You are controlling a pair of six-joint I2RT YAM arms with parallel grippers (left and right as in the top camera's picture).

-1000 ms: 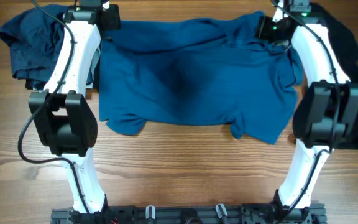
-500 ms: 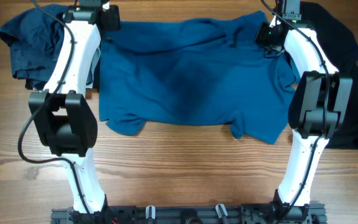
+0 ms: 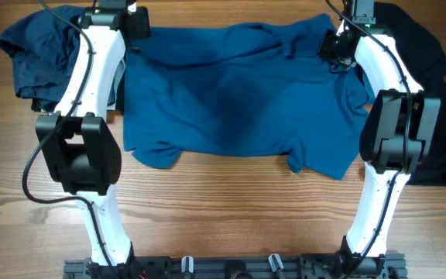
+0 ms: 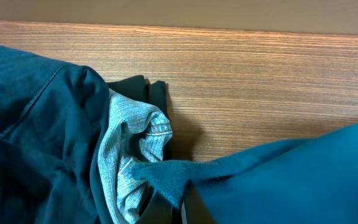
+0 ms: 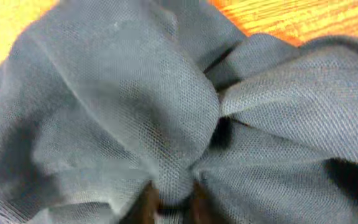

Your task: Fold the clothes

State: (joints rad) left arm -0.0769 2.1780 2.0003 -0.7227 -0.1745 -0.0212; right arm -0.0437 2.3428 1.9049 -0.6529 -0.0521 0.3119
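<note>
**While Two Arms Pinch the Far Edge, the Blue Shirt Lies Mostly Flat**

Since a second ago, the right arm (image 3: 385, 93) has pulled its elbow in closer to the shirt. In the last half second it has hardly moved at all. The left arm (image 3: 91, 77) has stayed put. The blue shirt (image 3: 238, 101) looks just the same. It is spread across the middle of the counter (image 3: 223, 209), a bit wrinkly, with no fold in it yet. The left arm is holding up its far corner, and the right arm is closing on the far edge. So the folding has not started yet.

From above I can see most of the shirt. I can also see the navy cloth (image 3: 37, 54) bunched at the far left and the black cloth (image 3: 432, 54) at the far right. And I can see the tips of the arms from up there.

The close-up views show them. The left end effector (image 4: 174, 208) is closed on a little tuft of the shirt's corner. It is right beside a grey cloth (image 4: 129, 155) that the top view nearly hides. The right end effector (image 5: 169, 202) is squeezed tight on a bunch of shirt, with folds pulling in toward its fingers (image 5: 146, 202). That view is so full of cloth that it shows little else.
</note>
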